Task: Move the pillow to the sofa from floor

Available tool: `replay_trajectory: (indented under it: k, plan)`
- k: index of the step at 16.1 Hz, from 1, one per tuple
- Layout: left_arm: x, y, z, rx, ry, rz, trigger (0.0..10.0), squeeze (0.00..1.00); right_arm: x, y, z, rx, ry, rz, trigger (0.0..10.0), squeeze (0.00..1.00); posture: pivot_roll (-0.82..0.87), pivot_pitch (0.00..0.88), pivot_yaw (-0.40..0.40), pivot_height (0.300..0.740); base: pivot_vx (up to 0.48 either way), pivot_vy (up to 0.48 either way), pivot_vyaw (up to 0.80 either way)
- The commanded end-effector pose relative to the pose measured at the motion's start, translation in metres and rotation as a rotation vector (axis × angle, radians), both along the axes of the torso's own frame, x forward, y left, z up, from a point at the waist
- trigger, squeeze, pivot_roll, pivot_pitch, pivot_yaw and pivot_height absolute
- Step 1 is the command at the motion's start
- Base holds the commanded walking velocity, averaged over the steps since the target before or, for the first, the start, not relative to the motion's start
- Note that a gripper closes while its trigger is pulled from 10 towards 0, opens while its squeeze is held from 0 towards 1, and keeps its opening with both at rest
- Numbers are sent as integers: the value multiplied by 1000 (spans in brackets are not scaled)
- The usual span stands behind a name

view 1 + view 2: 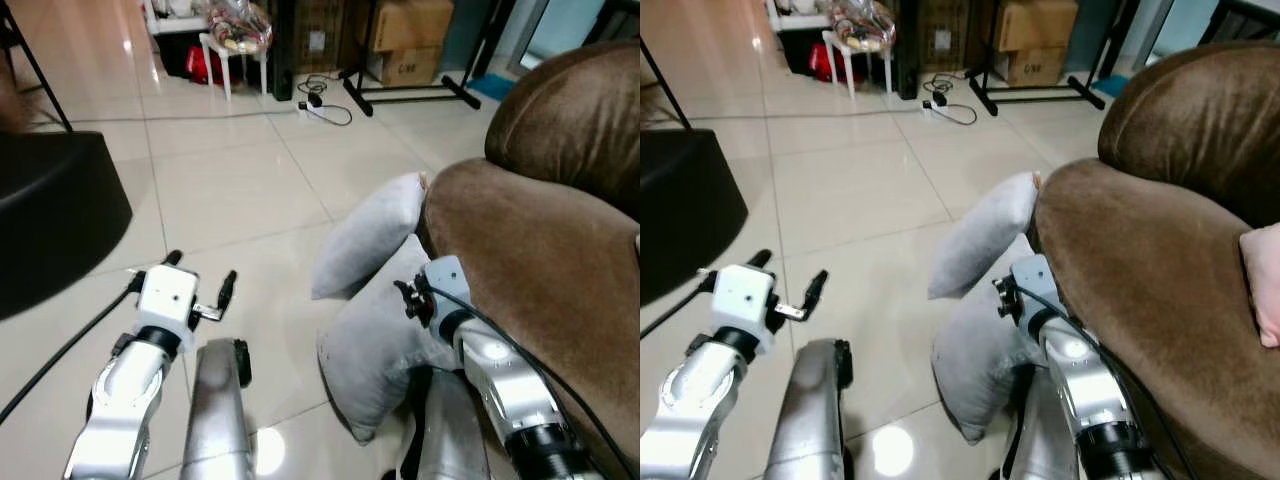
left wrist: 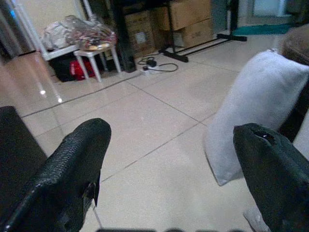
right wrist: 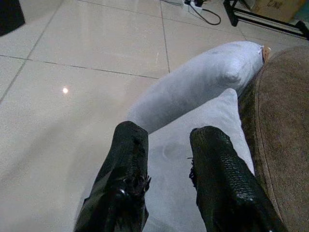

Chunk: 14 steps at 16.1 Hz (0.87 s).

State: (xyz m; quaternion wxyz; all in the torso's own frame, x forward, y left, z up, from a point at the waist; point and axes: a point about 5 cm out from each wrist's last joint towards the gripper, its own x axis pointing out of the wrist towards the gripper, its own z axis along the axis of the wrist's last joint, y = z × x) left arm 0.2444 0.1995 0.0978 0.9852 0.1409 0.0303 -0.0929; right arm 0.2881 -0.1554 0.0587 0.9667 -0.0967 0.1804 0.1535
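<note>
Two grey pillows lean on the floor against the front of a brown sofa point(image 1: 540, 260). The far pillow point(image 1: 370, 235) stands tilted against the front of the sofa seat, and the near pillow point(image 1: 375, 345) lies lower, closer to me. My right gripper point(image 1: 412, 298) hovers just above the near pillow point(image 3: 193, 125), next to the sofa edge; its black fingers point(image 3: 128, 150) stand a little apart with nothing between them. My left gripper point(image 1: 202, 268) is open wide over bare tiles, left of the pillows. In the left wrist view, the far pillow point(image 2: 256, 106) sits beyond its fingers point(image 2: 77, 159).
A black rounded object point(image 1: 50, 210) sits on the floor at the left. A pink cushion point(image 1: 1262, 280) lies on the sofa seat. At the back are a white stool point(image 1: 238, 45), cardboard boxes point(image 1: 410, 40), a black stand point(image 1: 410, 92) and a power cable point(image 1: 322, 106). Open tiled floor lies between.
</note>
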Motion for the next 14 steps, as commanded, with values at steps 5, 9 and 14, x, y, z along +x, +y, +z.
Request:
replay_trajectory:
  k: [5, 9, 14]
  plan:
    - [-1, -10, -3, -9, 5, -92, 10000, 0, 12, -11, 13, 62, -42, -88, 10000, 1000, -7, 0, -80, 395, 0, 0, 0]
    - [-15, -25, 11, -121, 56, -380, 10000, 0, 33, -31, -4, -102, 83, -244, 10000, 1000, -15, 0, -58, 395, 0, 0, 0]
    - [-25, -19, 15, -79, 106, -451, 10000, 0, 39, -33, -22, -135, 233, -281, 10000, 1000, 38, 0, -63, 395, 0, 0, 0]
